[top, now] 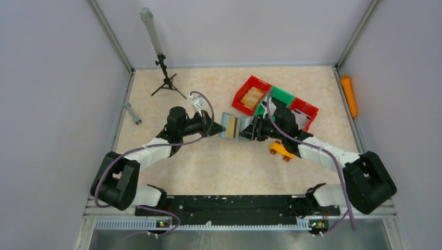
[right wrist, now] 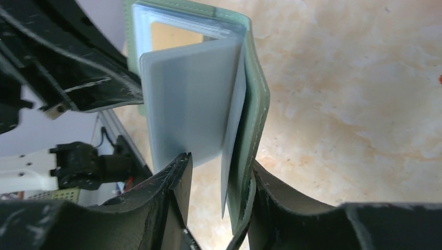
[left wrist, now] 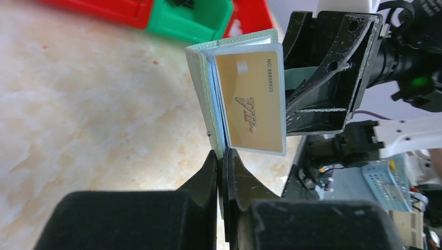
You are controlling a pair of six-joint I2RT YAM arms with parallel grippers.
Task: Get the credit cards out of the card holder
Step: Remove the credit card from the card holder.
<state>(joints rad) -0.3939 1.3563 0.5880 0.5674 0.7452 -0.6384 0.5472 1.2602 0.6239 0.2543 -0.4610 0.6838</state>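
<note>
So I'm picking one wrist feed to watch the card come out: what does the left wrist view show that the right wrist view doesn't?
Only the left wrist view: the gold credit card with its printed face, the red bin and green bin behind, and the left fingers pinched shut on the card holder at its edge. Only the right wrist view: a pale grey inner sleeve fanned out, and the right fingers standing apart with the holder's edge between them. Both: the open holder, with the marbled table behind it.
</note>
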